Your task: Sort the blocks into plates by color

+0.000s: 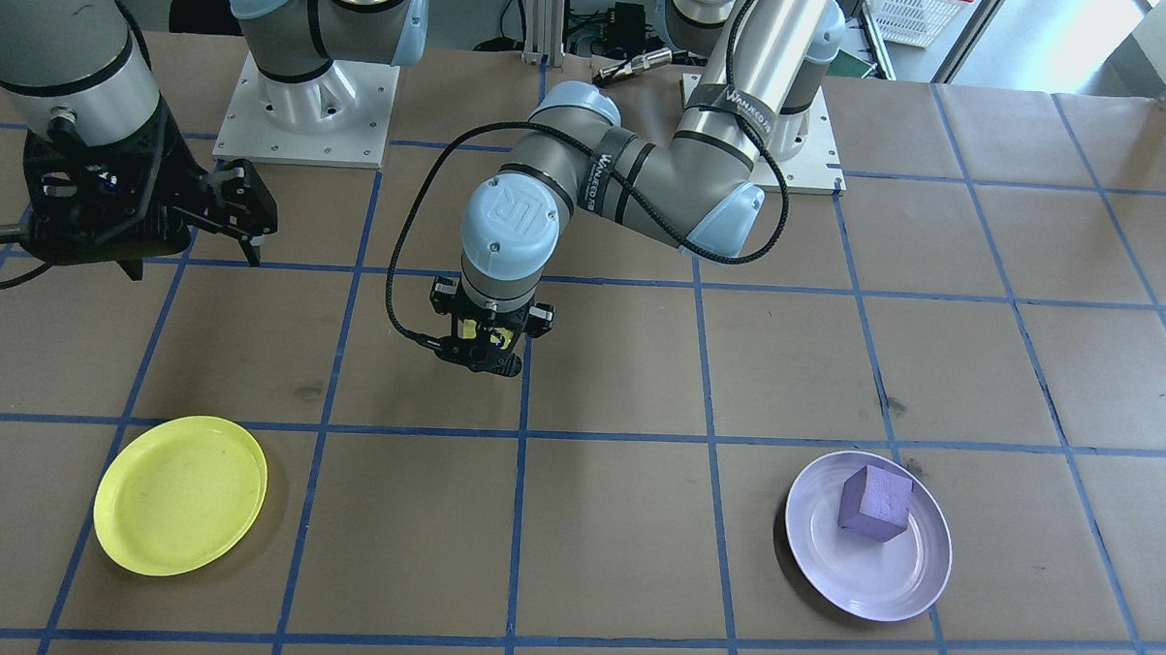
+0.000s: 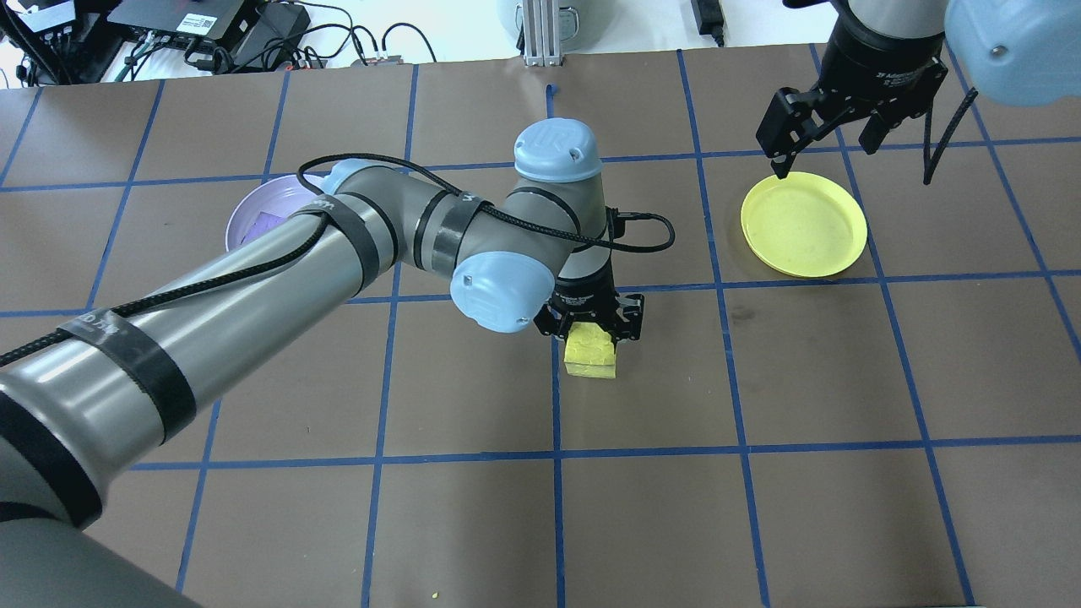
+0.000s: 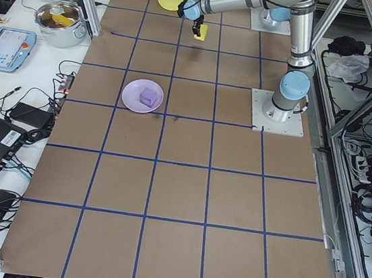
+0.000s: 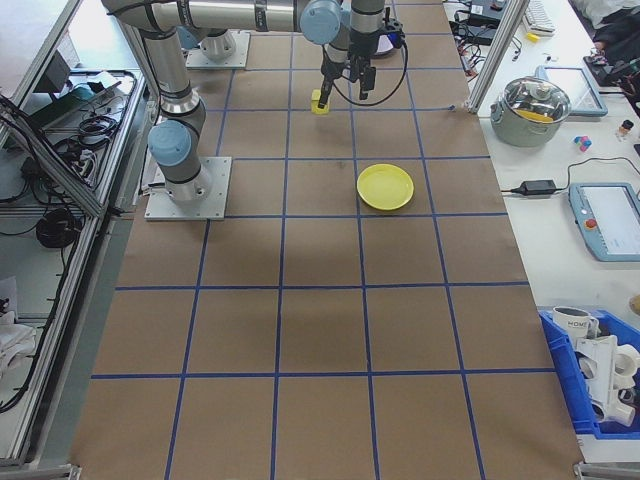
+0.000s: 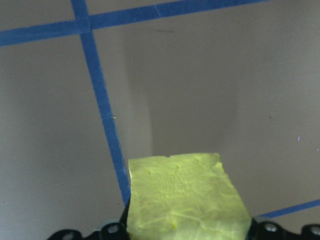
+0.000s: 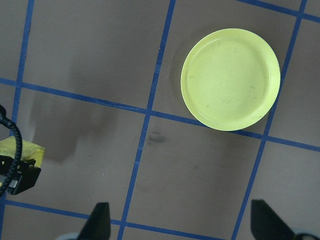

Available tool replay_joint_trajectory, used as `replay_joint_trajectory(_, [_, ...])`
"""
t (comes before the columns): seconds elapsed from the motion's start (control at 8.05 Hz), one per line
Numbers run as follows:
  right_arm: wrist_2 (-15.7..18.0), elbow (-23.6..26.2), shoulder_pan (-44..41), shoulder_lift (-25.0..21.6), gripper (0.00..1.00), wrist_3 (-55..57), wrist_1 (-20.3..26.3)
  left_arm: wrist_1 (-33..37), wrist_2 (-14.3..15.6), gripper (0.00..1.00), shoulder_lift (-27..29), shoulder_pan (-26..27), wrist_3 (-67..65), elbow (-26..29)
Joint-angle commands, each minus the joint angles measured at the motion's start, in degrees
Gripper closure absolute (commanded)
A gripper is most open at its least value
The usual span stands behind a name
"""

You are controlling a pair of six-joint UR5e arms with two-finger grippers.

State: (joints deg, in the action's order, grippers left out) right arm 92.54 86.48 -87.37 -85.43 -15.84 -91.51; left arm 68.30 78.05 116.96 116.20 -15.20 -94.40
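Note:
My left gripper [image 2: 591, 336] is shut on the yellow block [image 2: 591, 355], holding it just above the table near the middle. In the left wrist view the block [image 5: 187, 195] fills the lower centre. The purple block [image 1: 875, 504] lies in the lavender plate [image 1: 827, 569], which my left arm partly hides from overhead. The yellow plate [image 2: 804, 224] holds nothing. My right gripper [image 2: 823, 127] hangs open on my side of that plate. The right wrist view shows the plate [image 6: 231, 79] below and beyond its spread fingers [image 6: 102, 222].
Blue tape lines divide the brown table into squares. The two arm base plates [image 1: 304, 114] are bolted at the robot's side of the table. A side bench with a pot [image 4: 537, 105] and a tablet runs along the far edge.

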Motion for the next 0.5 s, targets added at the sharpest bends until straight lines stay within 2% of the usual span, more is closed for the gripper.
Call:
replay_joint_trajectory(0.0, [0.01,0.00,0.00,0.00,0.00,-0.07,-0.07,-3.34,0.26,0.17,3.01,2.01,-0.97,-0.08])
replay_joint_trajectory(0.12, [0.10,0.00,0.00,0.00,0.00,0.02,0.02,-3.34,0.26,0.00,2.58,2.01,-3.50,-0.17])
replay_joint_trajectory(0.37, [0.62,-0.09,-0.17,-0.17,0.00,0.28,-0.33,-3.34,0.18,0.00,1.88,1.23,-3.26,0.09])
